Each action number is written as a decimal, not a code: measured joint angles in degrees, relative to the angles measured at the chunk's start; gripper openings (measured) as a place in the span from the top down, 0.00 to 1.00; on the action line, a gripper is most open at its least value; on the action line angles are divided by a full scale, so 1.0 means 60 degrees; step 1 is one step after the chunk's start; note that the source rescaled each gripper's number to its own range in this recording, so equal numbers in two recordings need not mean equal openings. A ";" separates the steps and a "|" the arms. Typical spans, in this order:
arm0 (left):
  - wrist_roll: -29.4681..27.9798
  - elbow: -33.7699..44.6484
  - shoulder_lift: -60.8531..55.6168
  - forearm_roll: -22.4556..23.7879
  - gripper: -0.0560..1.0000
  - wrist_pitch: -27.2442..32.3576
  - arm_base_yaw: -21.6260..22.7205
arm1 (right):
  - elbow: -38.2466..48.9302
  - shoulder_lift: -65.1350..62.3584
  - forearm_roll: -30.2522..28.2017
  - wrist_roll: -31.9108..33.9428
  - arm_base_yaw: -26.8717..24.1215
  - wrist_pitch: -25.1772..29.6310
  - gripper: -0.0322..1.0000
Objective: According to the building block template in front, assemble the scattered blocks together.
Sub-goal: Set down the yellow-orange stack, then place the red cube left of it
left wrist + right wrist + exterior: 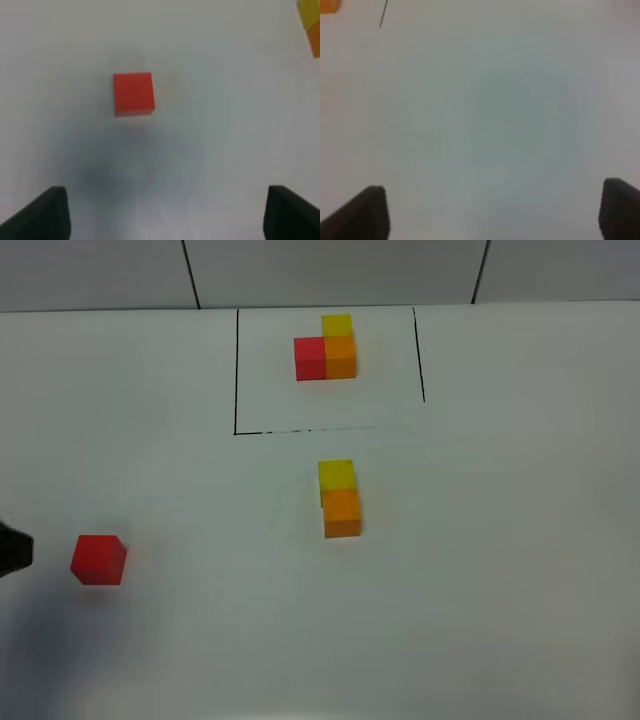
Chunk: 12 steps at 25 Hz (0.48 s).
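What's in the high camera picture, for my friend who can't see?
On a white table, a yellow cube and an orange cube sit touching in the middle, and a red cube sits alone to the left. Behind them, a black-lined frame holds the template: red, orange and yellow cubes joined in an L.

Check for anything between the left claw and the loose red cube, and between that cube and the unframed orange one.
Nothing visible. Only bare table lies between the open left claw and the red cube, and between it and the unframed orange cube.
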 joint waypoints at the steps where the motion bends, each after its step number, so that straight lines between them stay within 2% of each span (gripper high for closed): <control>1: -0.0083 -0.0225 0.0763 0.0000 0.22 -0.0011 0.0000 | 0.0000 0.0000 0.0000 0.0000 0.0000 0.0000 0.20; 7: -0.0259 -0.0950 0.4032 0.0106 0.22 -0.0123 0.0000 | 0.0000 0.0000 0.0000 0.0000 0.0000 0.0000 0.20; 12: -0.0698 -0.1001 0.5444 0.1000 0.22 -0.0319 0.0000 | 0.0000 0.0000 0.0000 0.0000 0.0000 0.0000 0.20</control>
